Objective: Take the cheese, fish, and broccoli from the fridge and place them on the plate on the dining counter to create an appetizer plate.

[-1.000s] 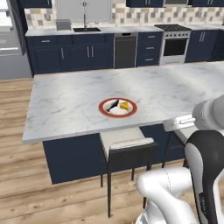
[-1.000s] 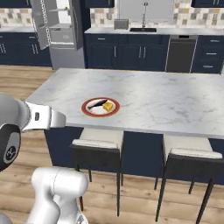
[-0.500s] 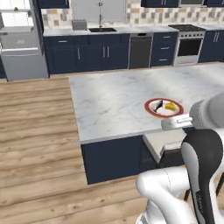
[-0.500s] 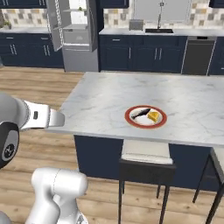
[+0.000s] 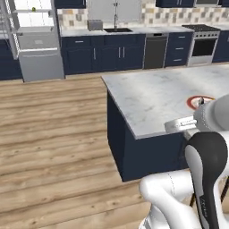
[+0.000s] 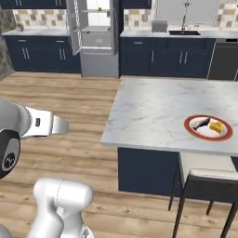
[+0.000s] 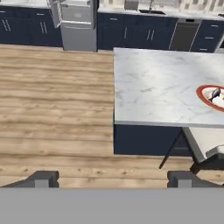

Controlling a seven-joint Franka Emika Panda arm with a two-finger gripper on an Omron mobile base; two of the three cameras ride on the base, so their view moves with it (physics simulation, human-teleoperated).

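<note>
**Across the kitchen: one item left in the fridge**

Across the wood floor from the robot stood the fridge (image 6: 95, 39), its doors open onto the white interior. Nearer, the table (image 6: 167, 114) with its veined marble top carried the plate (image 6: 208, 127) nearer its left end. On the plate lay the fish (image 6: 201, 123) and, just beside it, the cheese (image 6: 215, 127). The broccoli (image 5: 33, 9) appeared as a small green speck on an upper fridge shelf in the left base view, too small to read in detail.

The fingers (image 7: 113, 178) stood spread wide and released, holding nothing, and pointed out over the floor toward the table's near corner.

Judging from this, two of three items were delivered and the step in hand was the trip back for the broccoli. To do it well, the base needed to stop square to the open fridge, clear of the door (image 6: 73, 25), close enough that the arm could reach the upper shelf without stretching. Keeping the fingers spread until they bracketed the floret, and closing low on its bumpy body, would likely guard against it rolling away.
</note>
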